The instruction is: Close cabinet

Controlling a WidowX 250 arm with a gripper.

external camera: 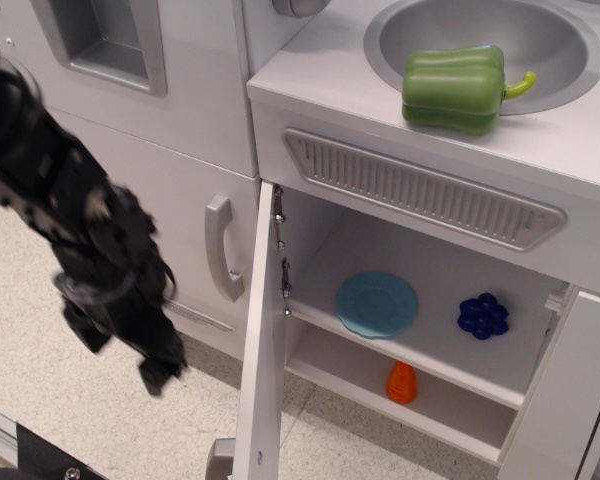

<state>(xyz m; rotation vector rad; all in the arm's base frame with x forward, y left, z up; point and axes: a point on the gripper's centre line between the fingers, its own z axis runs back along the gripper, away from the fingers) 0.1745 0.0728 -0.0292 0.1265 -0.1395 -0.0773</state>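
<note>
Speckled floor (40, 400), flat white cabinet (263, 360) door ajar, blurred gripper (120, 350)

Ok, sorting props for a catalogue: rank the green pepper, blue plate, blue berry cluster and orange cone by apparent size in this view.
Largest to smallest:
1. green pepper, though nearer the camera
2. blue plate
3. blue berry cluster
4. orange cone, close to the berries

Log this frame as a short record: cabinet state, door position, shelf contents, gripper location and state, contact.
cabinet: cupboard open, two inner shelves showing
door: white door swung out, seen edge-on, hinged at left
upper shelf: blue plate, blue grape cluster
lower shelf: orange carrot-like toy
sink: green bell pepper
gripper: gripper low, left of the door, motion-blurred; open or shut unclear
contact: none with door
</note>
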